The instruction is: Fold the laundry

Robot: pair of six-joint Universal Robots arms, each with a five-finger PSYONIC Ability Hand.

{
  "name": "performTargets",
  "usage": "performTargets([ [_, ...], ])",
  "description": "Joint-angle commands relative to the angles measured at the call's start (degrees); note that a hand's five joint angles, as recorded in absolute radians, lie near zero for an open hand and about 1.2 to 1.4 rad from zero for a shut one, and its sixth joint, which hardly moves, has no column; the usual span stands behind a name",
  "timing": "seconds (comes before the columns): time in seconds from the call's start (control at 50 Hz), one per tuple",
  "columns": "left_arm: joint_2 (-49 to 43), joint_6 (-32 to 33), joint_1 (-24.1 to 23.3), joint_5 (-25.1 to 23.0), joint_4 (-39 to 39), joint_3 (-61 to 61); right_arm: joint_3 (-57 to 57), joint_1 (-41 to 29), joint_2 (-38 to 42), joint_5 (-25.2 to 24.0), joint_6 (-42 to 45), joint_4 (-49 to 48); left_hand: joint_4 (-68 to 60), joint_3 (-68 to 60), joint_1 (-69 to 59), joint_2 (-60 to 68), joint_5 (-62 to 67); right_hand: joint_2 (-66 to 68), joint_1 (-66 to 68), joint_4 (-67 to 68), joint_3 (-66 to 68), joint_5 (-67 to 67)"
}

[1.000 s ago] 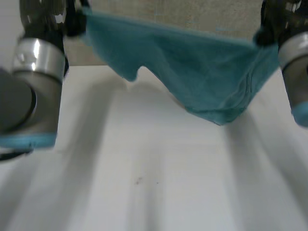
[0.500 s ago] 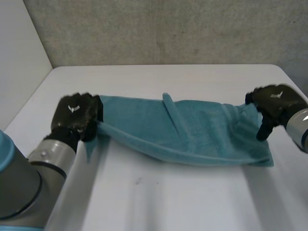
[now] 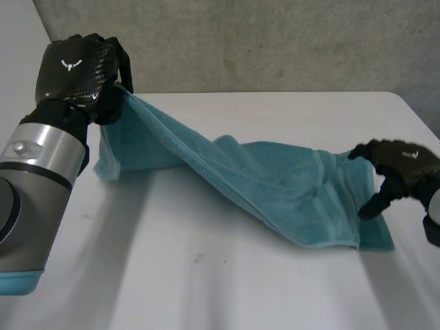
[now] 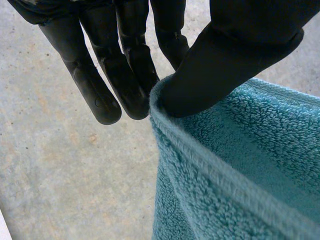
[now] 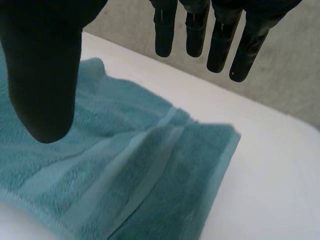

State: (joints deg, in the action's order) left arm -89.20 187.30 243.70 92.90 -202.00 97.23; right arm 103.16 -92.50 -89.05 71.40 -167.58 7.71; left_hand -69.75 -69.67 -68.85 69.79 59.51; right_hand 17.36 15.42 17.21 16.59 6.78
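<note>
A teal towel (image 3: 275, 182) stretches across the white table (image 3: 227, 289), its right end lying flat and its left end lifted. My left hand (image 3: 79, 69) is raised at the far left and pinches the towel's left edge (image 4: 165, 125) between thumb and fingers. My right hand (image 3: 399, 172) hovers just off the towel's right end with fingers spread and holds nothing. In the right wrist view the towel's striped end (image 5: 150, 175) lies on the table under the open fingers (image 5: 220, 45).
A grey wall (image 3: 275, 41) stands behind the table's far edge. Bare white table lies in front of the towel and to the right of its end (image 5: 280, 190).
The right hand has let go of the towel's right end, which now lies on the table. The left hand has risen, lifting the left end.
</note>
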Motion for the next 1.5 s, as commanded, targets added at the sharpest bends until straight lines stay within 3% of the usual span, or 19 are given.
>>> performTargets([
  [0.02, -1.3, 0.0, 0.1, 0.1, -0.2, -0.7, 11.4, 0.7, 0.2, -4.3, -0.8, -11.1, -10.3, -10.3, -11.1, 10.2, 10.5, 0.6, 2.6, 0.8, 1.4, 1.2],
  [0.18, -2.8, -0.2, 0.5, 0.1, -0.2, -1.7, 16.6, -0.2, 4.4, -8.1, 1.5, -19.1, -10.3, -10.3, -11.1, 10.2, 10.5, 1.6, 3.6, 1.8, 2.4, 2.2],
  [0.42, -2.9, -0.4, 1.8, 0.3, -0.2, -3.4, 16.4, -2.0, 12.4, -7.0, 6.3, -24.1, -10.3, -10.3, -11.1, 10.2, 10.5, 9.5, 11.5, 9.7, 10.3, 10.1],
  [0.54, -2.9, -0.4, 1.8, 0.4, -0.2, -4.4, 15.0, -2.9, 15.3, -2.1, 7.2, -30.3, -10.3, -10.3, -11.1, 10.2, 10.5, 21.1, 23.1, 21.3, 21.9, 21.7],
  [0.88, -2.9, -0.4, 3.2, 0.4, -0.3, -4.5, 9.4, -2.9, 19.7, 5.8, 12.5, -30.4, -10.3, -10.3, -11.1, 10.2, 10.5, 21.2, 23.1, 21.3, 21.9, 21.7],
  [1.04, -3.5, -0.7, 4.1, 0.4, -0.3, -4.5, 9.4, -1.6, 12.7, 4.0, 12.6, -20.4, -10.3, -10.3, -11.1, 10.2, 10.5, 20.3, 22.3, 20.5, 21.1, 20.9],
  [1.14, -5.2, -0.7, 4.2, 0.4, -0.4, -4.9, 9.7, 1.0, 11.2, -2.9, 12.7, -12.0, -10.3, -10.3, -11.1, 10.2, 10.5, 20.6, 22.6, 20.8, 21.4, 21.2],
  [1.26, -7.1, -0.7, 4.2, 0.5, -0.4, -5.8, 11.5, 3.5, 11.3, -7.9, 11.4, -10.7, -10.3, -10.3, -11.1, 10.2, 10.5, 20.5, 22.4, 20.6, 21.3, 21.1],
  [1.5, -10.5, -0.7, 4.7, 0.7, -0.2, -8.5, 12.2, 2.9, 12.3, -8.4, 4.6, -13.8, -10.3, -10.3, -11.1, 10.2, 10.5, 21.2, 23.1, 21.3, 21.9, 21.7],
])
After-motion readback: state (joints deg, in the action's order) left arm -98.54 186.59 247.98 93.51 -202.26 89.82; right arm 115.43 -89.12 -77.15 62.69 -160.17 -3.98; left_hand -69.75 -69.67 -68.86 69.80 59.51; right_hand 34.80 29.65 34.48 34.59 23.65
